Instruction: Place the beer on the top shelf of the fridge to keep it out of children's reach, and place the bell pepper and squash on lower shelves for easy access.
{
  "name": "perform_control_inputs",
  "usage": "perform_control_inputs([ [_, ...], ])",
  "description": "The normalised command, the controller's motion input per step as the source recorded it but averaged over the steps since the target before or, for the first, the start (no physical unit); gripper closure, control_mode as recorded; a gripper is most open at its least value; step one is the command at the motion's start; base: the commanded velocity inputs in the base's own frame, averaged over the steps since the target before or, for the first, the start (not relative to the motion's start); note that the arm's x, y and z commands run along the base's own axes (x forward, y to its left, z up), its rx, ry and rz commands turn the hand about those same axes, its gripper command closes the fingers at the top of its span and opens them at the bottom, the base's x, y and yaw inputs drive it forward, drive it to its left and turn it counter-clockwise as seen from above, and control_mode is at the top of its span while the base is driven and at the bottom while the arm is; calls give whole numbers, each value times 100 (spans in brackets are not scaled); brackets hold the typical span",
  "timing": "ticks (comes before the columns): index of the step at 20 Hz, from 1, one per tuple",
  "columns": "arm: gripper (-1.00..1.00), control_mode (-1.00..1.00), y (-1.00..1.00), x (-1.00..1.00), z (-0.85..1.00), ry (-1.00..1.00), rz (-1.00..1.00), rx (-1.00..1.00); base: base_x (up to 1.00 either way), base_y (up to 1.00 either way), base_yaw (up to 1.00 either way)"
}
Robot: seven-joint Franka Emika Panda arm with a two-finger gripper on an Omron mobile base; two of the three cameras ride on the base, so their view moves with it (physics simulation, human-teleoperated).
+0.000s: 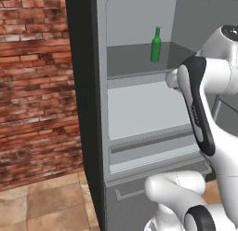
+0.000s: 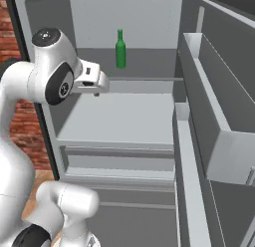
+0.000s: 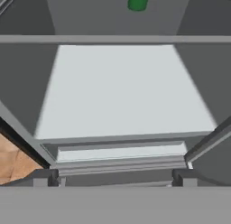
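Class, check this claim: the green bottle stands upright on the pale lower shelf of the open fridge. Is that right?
Not quite. The green bottle stands upright on the dark top shelf of the open fridge, not the pale lower one. The right base view shows it.

The beer (image 1: 156, 45) is bright green. The top shelf (image 1: 135, 62) is dark grey; the lower shelf (image 2: 119, 119) is pale whitish-grey with a grey front rail. The fridge (image 1: 100, 132) has light grey inner walls and a black side panel. The wall (image 1: 32, 85) is red brick with pale mortar; the floor (image 1: 42, 204) is tan tile.
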Motion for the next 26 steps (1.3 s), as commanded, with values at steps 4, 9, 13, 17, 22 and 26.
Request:
perform_control_inputs([
  [4,-100,-100,21,-58,-32,6,-5,0,0,0,0],
  [9,-100,-100,17,-57,-36,0,-1,0,0,0,0],
  [13,-100,-100,14,-50,-29,0,0,0,0,0,0],
  [17,-100,100,14,-42,-20,0,0,0,-20,4,0],
  [22,-100,100,0,0,0,0,0,0,-99,16,0],
  [26,-100,100,0,0,0,0,0,0,-100,0,-19],
])
